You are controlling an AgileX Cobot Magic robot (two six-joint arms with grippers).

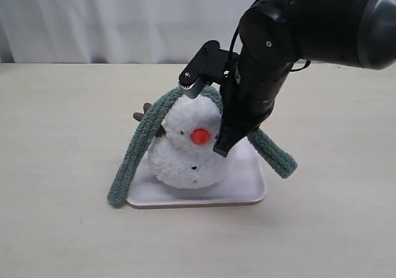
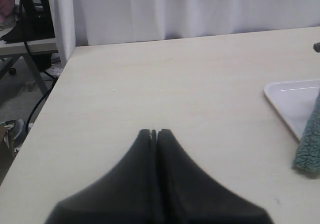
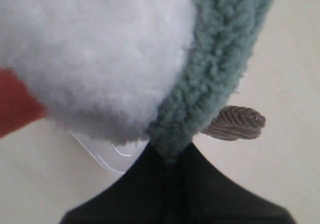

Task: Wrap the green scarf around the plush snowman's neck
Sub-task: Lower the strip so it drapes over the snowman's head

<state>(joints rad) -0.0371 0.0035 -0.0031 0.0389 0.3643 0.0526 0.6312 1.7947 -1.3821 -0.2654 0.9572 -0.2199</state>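
Arched over the head of the plush snowman point(image 1: 182, 160): green scarf point(image 1: 139, 148), pinched in the right hand point(image 1: 223, 147).
Shows the snowman upright on a white tray point(image 1: 250, 191) on the pale surface point(image 1: 62, 135), orange nose toward the exterior camera. Puts the scarf across the top of the head, above the snowman's neck point(image 1: 163, 143), one end resting on the surface just beside the tray's left edge, the other down on the right beside the tray. Finds the right hand clenched on the scarf just beside the head. Finds the left hand point(image 2: 154, 132) clenched on nothing, fingertips together, over bare surface.
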